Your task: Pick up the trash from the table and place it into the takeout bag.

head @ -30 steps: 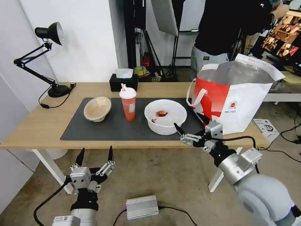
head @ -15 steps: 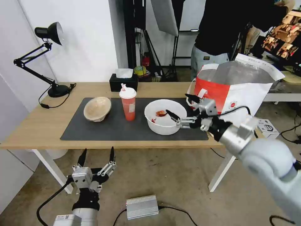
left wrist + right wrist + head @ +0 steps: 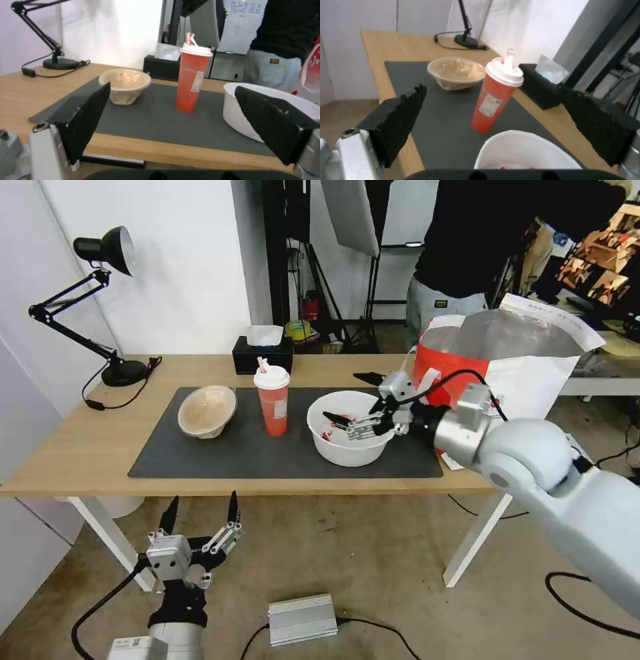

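The right gripper (image 3: 351, 399) hangs over the white bowl (image 3: 351, 437), fingers spread wide, one above the bowl's middle and one past its far rim, seemingly lined up to take the rim. Its arm reaches in from the right, across the front of the takeout bag (image 3: 507, 360), which stands open at the worktop's (image 3: 80, 447) right end, ready to receive trash. The red cup (image 3: 273, 400) and tan bowl (image 3: 207, 410) sit further left on the mat (image 3: 233, 453). The left gripper (image 3: 199, 513) waits below the near edge, fingers apart.
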`<state>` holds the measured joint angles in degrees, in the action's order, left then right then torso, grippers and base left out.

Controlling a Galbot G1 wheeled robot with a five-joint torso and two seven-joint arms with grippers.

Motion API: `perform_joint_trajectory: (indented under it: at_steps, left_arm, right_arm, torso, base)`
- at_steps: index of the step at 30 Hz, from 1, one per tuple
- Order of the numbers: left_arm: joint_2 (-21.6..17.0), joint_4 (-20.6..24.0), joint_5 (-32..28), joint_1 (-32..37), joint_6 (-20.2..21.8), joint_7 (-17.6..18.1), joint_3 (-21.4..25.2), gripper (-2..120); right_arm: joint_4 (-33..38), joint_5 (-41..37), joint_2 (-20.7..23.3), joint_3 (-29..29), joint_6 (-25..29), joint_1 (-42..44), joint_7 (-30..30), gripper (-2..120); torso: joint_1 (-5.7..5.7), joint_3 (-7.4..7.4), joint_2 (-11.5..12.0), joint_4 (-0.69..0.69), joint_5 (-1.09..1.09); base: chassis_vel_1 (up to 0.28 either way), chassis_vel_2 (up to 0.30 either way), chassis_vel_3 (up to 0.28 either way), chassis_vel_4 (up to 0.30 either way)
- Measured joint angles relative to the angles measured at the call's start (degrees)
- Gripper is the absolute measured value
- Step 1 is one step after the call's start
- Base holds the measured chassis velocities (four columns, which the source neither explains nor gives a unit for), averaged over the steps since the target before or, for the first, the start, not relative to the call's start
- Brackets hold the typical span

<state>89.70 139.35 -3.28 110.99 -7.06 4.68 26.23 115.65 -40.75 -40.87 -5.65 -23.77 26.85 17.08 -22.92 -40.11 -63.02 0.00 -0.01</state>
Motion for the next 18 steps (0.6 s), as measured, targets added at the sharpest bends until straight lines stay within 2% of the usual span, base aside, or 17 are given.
perform_joint_trajectory:
  at_steps: [10, 18]
  left_arm:
    - [-0.21, 0.01, 0.0, 0.34, -0.72, 0.0, 0.05, 100]
    - [0.05, -0.06, -0.67, 0.33, -0.91, 0.1, -0.71, 100]
  right_arm:
    - [-3.53, 4.74, -1.37, -5.02, -3.81, -4.63, 5.23, 100]
    - [-5.41, 8.47, -1.57, -6.43, -7.26, -5.74, 7.87, 100]
  torso:
    - [0.0, 0.0, 0.0, 0.0, 0.0]
    - [0.0, 0.0, 0.0, -0.01, 0.0]
  base:
    - [0.0, 0.0, 0.0, 0.0]
    - [0.0, 0.0, 0.0, 0.0]
